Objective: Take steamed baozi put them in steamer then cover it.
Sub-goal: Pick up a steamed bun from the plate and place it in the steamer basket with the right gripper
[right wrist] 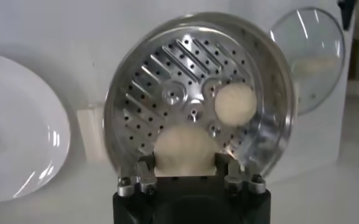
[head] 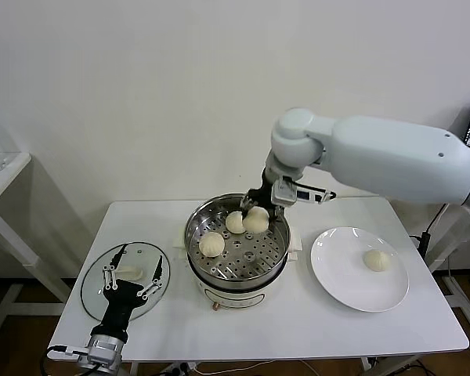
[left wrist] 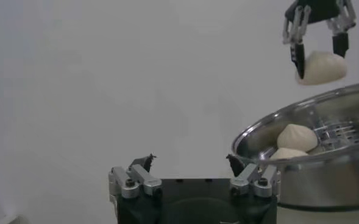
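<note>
The steel steamer (head: 236, 270) stands mid-table with two baozi on its perforated floor, one at the front left (head: 211, 244) and one at the back (head: 235, 222). My right gripper (head: 260, 205) is shut on a third baozi (head: 256, 220) and holds it above the steamer's back part. The left wrist view shows that baozi (left wrist: 321, 67) hanging clear above the rim (left wrist: 301, 122). The right wrist view shows it (right wrist: 184, 149) between the fingers, over the tray. A fourth baozi (head: 376, 260) lies on the white plate (head: 341, 274). My left gripper (head: 131, 280) is open and empty over the glass lid (head: 94, 290).
The glass lid lies flat at the table's front left. The white plate sits to the right of the steamer. A white side table (head: 0, 168) stands at the far left. The wall is close behind the table.
</note>
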Controlling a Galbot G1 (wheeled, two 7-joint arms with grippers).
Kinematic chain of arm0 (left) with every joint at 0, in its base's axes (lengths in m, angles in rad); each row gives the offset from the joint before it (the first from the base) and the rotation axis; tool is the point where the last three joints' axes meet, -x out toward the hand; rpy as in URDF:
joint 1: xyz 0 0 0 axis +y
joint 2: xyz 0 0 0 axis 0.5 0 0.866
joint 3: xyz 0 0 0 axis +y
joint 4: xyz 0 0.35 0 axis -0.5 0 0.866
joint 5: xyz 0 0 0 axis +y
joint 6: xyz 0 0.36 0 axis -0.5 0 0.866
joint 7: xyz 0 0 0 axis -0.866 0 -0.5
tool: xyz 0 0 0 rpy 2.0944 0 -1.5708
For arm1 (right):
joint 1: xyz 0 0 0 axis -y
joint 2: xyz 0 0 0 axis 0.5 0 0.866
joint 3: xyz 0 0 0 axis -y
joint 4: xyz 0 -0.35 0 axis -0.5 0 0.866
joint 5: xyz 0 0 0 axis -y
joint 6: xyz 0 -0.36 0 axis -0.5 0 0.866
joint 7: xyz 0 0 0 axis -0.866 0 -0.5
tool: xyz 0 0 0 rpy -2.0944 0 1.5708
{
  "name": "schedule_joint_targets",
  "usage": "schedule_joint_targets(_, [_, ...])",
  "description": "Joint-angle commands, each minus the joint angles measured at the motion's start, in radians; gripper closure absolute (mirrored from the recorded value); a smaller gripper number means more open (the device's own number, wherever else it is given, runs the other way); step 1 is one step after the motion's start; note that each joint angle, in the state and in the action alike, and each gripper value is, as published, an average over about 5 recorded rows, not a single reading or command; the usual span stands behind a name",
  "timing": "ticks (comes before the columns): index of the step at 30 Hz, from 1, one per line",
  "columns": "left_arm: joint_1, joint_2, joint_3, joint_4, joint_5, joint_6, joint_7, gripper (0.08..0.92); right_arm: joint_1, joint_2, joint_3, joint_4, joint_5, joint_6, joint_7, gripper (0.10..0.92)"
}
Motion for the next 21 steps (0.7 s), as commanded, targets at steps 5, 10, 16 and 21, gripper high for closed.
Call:
schedule_joint_targets(5, [-0.009,-0.001,-0.002,0.017,-0.001,0.001,0.000,0.177,-0.039,0.030,-0.031,0.058,0.005,0.029,0.020,0.355])
schedule_joint_targets(10, [-0.011,-0.001,-0.003,0.020,-0.001,0.001,0.000,0.177,-0.063,0.049,-0.034,0.047,0.010,0.010,0.019,0.355])
schedule_joint_targets(16, [-0.011,-0.001,-0.005,0.023,0.000,-0.001,0.000,0.177,-0.097,0.092,-0.034,0.006,0.003,-0.007,0.017,0.355])
schedule_joint_targets(21, [-0.011,0.000,-0.009,0.029,0.000,-0.004,0.001,0.177,-0.122,0.129,-0.032,-0.020,0.001,-0.019,0.014,0.355])
